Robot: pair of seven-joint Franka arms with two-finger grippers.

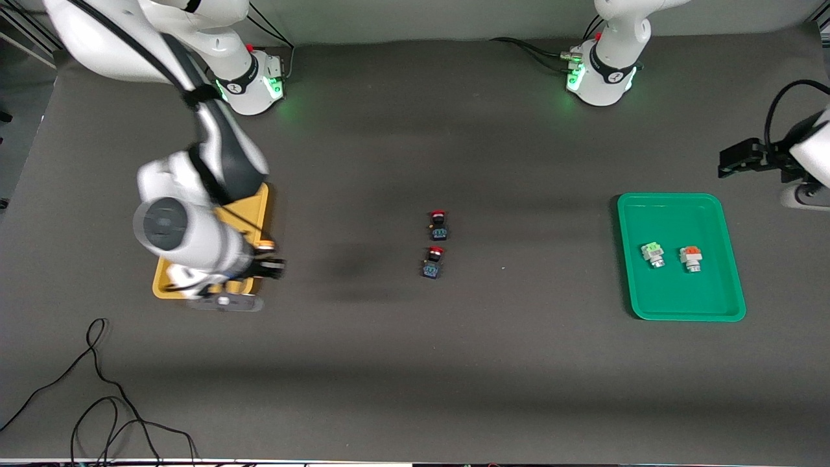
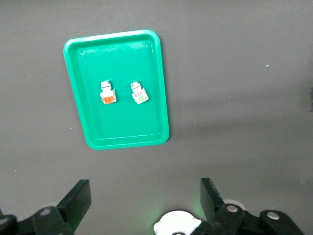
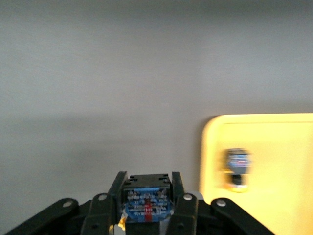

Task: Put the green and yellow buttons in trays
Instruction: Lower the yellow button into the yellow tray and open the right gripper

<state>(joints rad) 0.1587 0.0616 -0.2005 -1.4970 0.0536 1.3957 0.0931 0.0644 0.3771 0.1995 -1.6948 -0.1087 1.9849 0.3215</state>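
Overhead, a dark grey desk is seen from a high camera, with two white robot arms based along its top edge. Starting at the right arm's end of the desk, a yellow tray lies mostly hidden under the right arm. The right end effector hangs over the edge of this tray, clenched on a yellow-capped button whose blue and black body shows between the fingers. A second yellow-capped button already lies inside the yellow tray, blurred in the wrist view. Near the middle of the desk sit two red-capped buttons with black and blue bodies, one farther from the front camera, the other just nearer, close together but apart. Toward the left arm's end of the desk lies a green tray holding two whitish-silver buttons side by side, apart from each other: one with a green block, one with an orange block. The left end effector waits in the air above bare desk just beside the green tray, fingers released and spread wide, holding nothing.
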